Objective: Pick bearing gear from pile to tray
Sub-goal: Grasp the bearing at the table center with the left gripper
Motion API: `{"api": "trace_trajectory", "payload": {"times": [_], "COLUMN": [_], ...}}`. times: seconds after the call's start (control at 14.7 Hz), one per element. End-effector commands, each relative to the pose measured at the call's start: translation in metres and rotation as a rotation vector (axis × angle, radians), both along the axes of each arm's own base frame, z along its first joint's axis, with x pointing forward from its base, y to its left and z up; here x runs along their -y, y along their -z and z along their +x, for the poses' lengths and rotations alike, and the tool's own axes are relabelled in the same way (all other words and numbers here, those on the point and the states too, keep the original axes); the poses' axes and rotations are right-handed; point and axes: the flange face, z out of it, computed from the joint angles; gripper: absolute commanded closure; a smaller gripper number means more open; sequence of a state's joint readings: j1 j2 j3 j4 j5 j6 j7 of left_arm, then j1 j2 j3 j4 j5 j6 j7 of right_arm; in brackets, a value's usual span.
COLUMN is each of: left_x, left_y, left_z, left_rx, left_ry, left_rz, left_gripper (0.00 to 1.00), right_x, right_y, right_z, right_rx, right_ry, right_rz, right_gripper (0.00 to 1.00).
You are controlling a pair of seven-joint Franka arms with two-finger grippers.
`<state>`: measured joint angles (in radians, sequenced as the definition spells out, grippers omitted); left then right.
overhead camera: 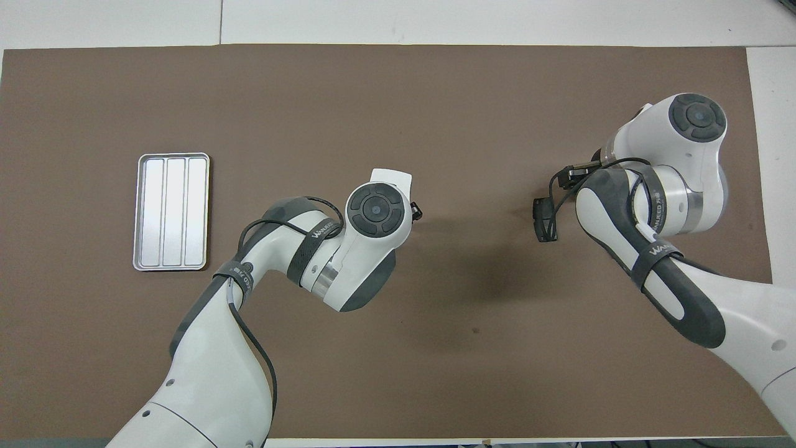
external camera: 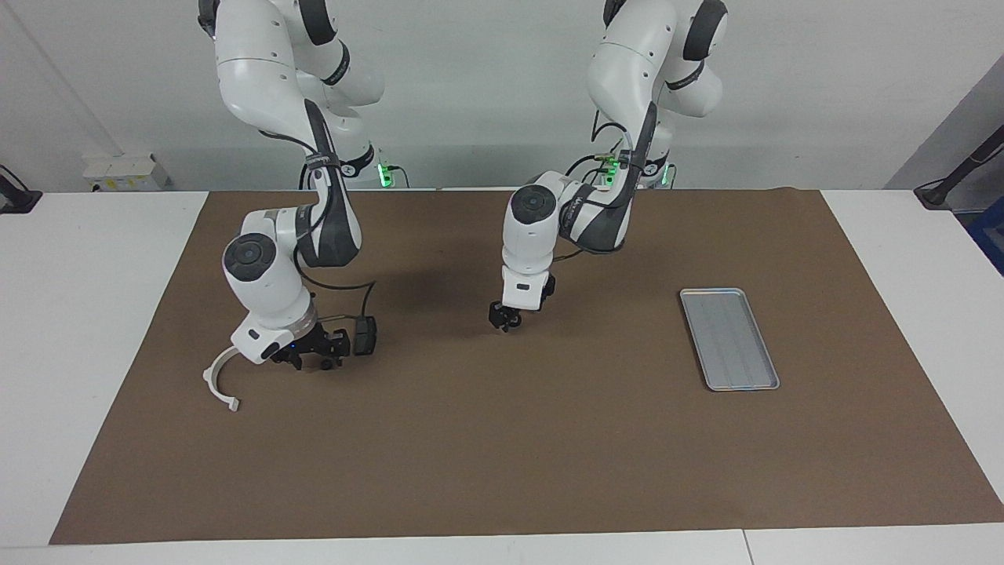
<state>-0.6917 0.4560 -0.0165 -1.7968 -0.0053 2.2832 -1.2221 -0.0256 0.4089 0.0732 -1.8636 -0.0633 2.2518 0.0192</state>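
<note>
The silver tray (external camera: 729, 337) (overhead camera: 171, 211) lies bare toward the left arm's end of the table. Of the pile, I see the white half-ring bracket (external camera: 220, 384) on the mat at the right arm's end. The rest lies under the right hand, and I cannot make out a bearing gear. My right gripper (external camera: 310, 362) hangs low over the mat right beside the bracket. My left gripper (external camera: 504, 322) points down close above the middle of the mat. In the overhead view a black finger end pokes out from under each hand.
A brown mat (external camera: 502, 455) covers most of the white table. A small black camera on a cable (external camera: 365, 333) (overhead camera: 544, 219) juts from the right wrist toward the table's middle.
</note>
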Motion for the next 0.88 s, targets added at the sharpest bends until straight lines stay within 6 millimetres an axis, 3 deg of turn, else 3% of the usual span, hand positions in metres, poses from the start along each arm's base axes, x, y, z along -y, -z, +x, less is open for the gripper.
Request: {"api": "trace_trajectory", "payload": {"times": [0.0, 0.2, 0.34, 0.41, 0.48, 0.54, 0.68, 0.82], "left_x": [0.001, 0.001, 0.002, 0.002, 0.002, 0.002, 0.002, 0.002], "left_y": [0.002, 0.005, 0.005, 0.006, 0.009, 0.015, 0.020, 0.020], "left_z": [-0.006, -0.006, -0.005, -0.006, -0.006, -0.004, -0.004, -0.004], "left_rx": [0.022, 0.022, 0.030, 0.029, 0.027, 0.024, 0.015, 0.016], "left_ry": [0.008, 0.008, 0.004, 0.005, 0.004, 0.001, 0.001, 0.004], "left_rz": [0.009, 0.008, -0.001, 0.000, 0.002, 0.006, 0.014, 0.016], "left_gripper": [0.12, 0.20, 0.24, 0.27, 0.28, 0.28, 0.28, 0.32], "right_x": [0.000, -0.001, -0.002, -0.002, -0.003, -0.006, -0.007, -0.015], "right_y": [0.011, 0.014, 0.016, 0.017, 0.017, 0.016, 0.009, -0.012], "right_z": [-0.007, -0.010, -0.011, -0.012, -0.012, -0.012, -0.009, -0.003], "right_rx": [0.005, 0.004, 0.000, -0.002, -0.002, -0.001, 0.007, 0.014], "right_ry": [0.031, 0.035, 0.036, 0.035, 0.033, 0.030, 0.038, 0.040], "right_rz": [0.013, 0.013, 0.013, 0.012, 0.012, 0.012, 0.012, 0.011], "right_gripper": [0.19, 0.20, 0.30, 0.44, 0.80, 1.00, 1.00, 1.00]}}
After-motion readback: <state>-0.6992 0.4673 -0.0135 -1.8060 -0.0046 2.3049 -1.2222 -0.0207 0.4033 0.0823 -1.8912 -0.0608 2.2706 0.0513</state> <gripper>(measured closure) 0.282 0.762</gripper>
